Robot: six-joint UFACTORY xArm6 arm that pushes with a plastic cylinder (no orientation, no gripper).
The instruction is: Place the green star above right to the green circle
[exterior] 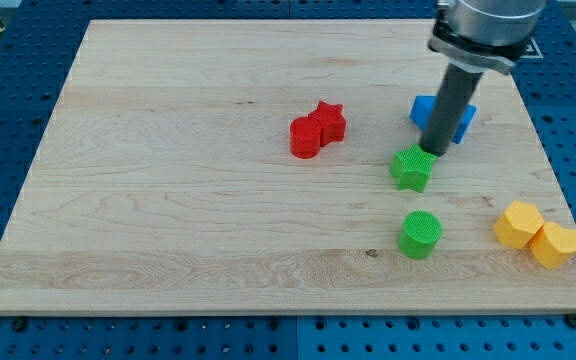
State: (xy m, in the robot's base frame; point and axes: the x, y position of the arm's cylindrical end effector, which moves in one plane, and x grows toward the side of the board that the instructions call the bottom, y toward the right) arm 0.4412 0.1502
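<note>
The wooden board [168, 200] carries red [317, 129], green [416, 198], blue [460, 117] and yellow blocks [538, 235].

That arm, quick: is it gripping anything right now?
No gripper: only a rod. My tip holds nothing; it sits at the green star's upper right edge, in front of the blue block.

Star [411, 168] directly above circle [420, 234], my tip [431, 152] at star's upper right.
</note>
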